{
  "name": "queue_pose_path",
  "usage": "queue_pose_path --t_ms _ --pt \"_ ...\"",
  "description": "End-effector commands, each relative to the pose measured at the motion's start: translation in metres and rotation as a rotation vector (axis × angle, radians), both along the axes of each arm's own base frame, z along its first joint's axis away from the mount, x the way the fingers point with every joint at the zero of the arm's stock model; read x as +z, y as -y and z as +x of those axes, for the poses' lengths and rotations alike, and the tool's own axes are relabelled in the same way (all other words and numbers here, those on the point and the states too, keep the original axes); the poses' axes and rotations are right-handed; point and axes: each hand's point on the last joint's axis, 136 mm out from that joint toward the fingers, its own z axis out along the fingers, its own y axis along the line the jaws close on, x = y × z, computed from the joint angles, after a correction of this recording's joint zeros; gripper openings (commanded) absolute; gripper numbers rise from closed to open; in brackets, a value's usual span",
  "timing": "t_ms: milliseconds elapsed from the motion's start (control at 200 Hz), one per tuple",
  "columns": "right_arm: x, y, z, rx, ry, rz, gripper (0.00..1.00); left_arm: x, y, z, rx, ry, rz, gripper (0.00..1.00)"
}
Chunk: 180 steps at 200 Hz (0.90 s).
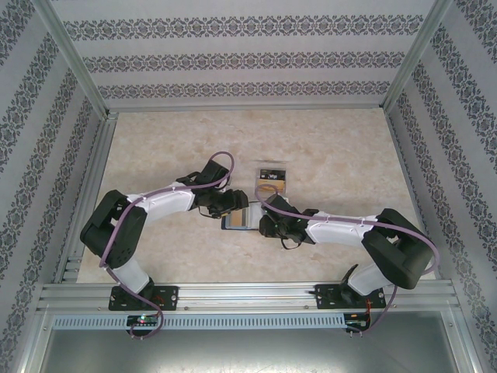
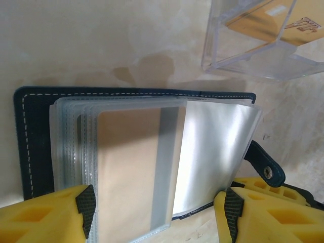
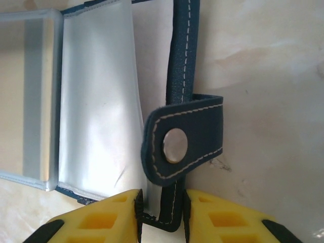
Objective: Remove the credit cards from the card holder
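The edge of the open card holder (image 2: 33,136) is between the part-open right jaws; its clear sleeves (image 2: 217,152) are straddled by the spread left jaws.

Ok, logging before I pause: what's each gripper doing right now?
Left gripper: open, straddling the card holder sleeves.
Right gripper: part open around the card holder cover edge.
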Motion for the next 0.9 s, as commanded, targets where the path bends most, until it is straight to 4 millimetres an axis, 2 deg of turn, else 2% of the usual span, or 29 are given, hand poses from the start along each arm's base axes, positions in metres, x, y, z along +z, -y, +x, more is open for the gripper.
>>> queue_pose_path --t_ms 0,430,719,894 --pt "0.008 -0.011 0.004 0.015 0.02 0.026 0.3 -0.001 -0.006 -0.004 -0.006 0.001 0.045 0.7" --pt "0.009 -0.013 0.001 0.02 0.019 0.026 0.3 -0.021 -0.002 -0.012 -0.029 -0.059 0.051 0.7" --pt "0.009 -0.012 0.001 0.019 0.022 0.024 0.3 -0.021 -0.005 -0.013 -0.028 -0.056 0.068 0.69" --pt "0.009 -0.013 0.0 0.019 0.024 0.025 0.3 -0.024 -0.007 -0.016 -0.046 -0.05 0.143 0.69"
